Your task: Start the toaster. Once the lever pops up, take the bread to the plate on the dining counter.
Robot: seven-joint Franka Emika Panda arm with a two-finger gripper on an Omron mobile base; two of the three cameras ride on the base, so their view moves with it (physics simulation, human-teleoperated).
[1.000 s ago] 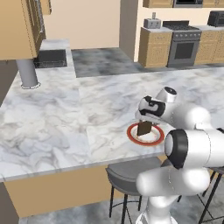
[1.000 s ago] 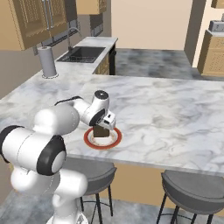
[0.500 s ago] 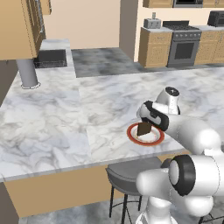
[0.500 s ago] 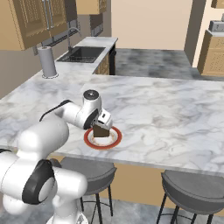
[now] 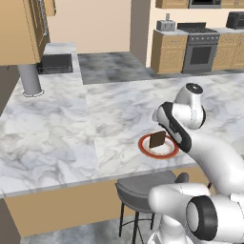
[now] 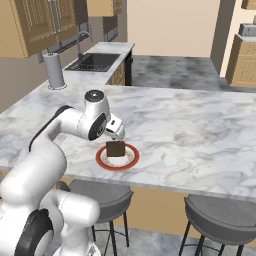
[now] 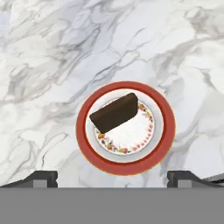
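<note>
Bread point(image 7: 114, 112) stands tilted on the red-rimmed plate point(image 7: 127, 166), near the dining counter point(image 5: 62, 138) edge. Gripper point(image 7: 112, 177) above it, fingers spread wide, holding nothing. No writing legible; plate's floral pattern perhaps.

The bread point(image 7: 114, 112) is dark brown, almost chocolate. It sits on the plate point(image 7: 162, 144), which has a broad red-orange rim, a thin yellowish outer edge, and a white centre ringed with small red and green floral specks. Around the plate, the dining counter point(image 7: 48, 57) is white marble streaked with grey veins. Below the counter's edge, the base is tan, and the stool seats point(image 6: 223, 216) are dark grey.
</note>
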